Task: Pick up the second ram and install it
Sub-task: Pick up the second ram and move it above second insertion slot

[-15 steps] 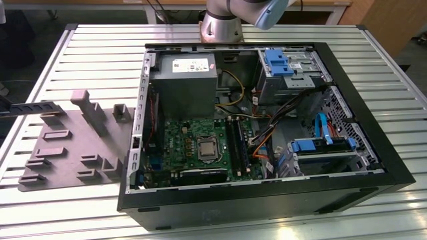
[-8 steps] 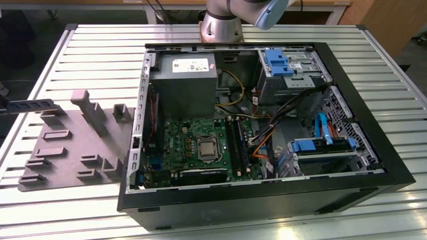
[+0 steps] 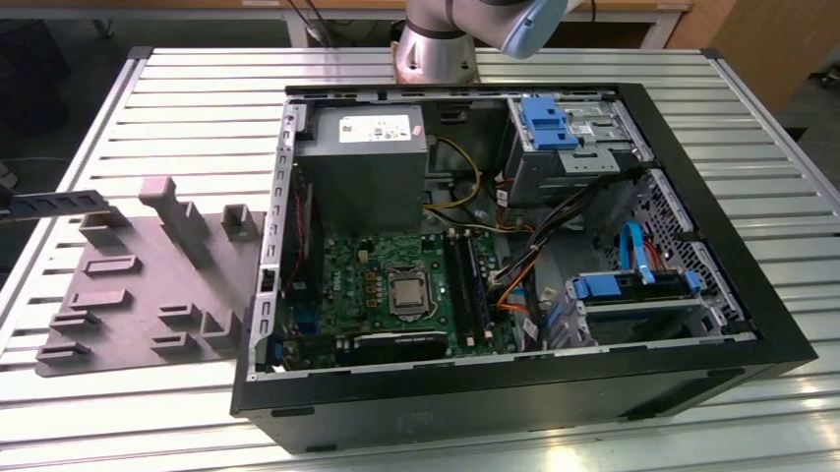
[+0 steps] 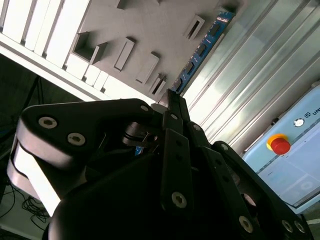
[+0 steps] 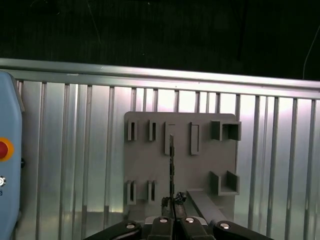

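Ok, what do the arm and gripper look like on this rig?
The arm is a silver-grey metal tube with a light blue joint cap. In the second wrist view the gripper is matt black, built of flat linked bars pinned with silver screws, with a pale band on its rounded housing.

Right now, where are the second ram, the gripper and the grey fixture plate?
second ram (image 4: 200, 50), second wrist view, middle of the blue board's face.
gripper (image 5: 172, 200), first wrist view, between the fingertips shut on the ram.
grey fixture plate (image 5: 200, 167), first wrist view, bare flat area between pockets.
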Robot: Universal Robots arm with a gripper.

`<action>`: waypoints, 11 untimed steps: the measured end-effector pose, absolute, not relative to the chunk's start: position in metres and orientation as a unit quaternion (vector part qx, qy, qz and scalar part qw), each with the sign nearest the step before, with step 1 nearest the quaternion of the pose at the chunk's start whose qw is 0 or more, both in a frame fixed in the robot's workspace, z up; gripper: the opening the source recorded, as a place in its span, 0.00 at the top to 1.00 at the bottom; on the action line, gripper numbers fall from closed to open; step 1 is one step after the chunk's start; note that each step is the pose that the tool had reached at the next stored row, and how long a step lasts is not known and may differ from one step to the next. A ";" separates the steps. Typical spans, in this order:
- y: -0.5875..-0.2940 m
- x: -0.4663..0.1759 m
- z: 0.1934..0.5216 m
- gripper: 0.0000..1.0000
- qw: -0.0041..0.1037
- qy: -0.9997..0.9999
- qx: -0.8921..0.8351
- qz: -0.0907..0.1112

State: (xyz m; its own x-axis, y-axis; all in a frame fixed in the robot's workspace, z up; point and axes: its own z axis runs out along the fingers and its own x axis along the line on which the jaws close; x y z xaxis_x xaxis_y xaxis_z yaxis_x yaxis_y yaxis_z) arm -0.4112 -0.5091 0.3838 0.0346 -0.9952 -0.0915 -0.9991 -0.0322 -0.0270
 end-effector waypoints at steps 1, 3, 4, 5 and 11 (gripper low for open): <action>-0.509 -0.411 0.384 0.88 0.042 0.694 -0.718 0.023; -0.509 -0.411 0.385 0.88 0.042 0.694 -0.718 0.023; -0.509 -0.411 0.386 0.88 0.042 0.694 -0.718 0.023; -0.509 -0.411 0.386 0.88 0.042 0.694 -0.718 0.023; -0.509 -0.411 0.390 0.88 0.042 0.694 -0.718 0.023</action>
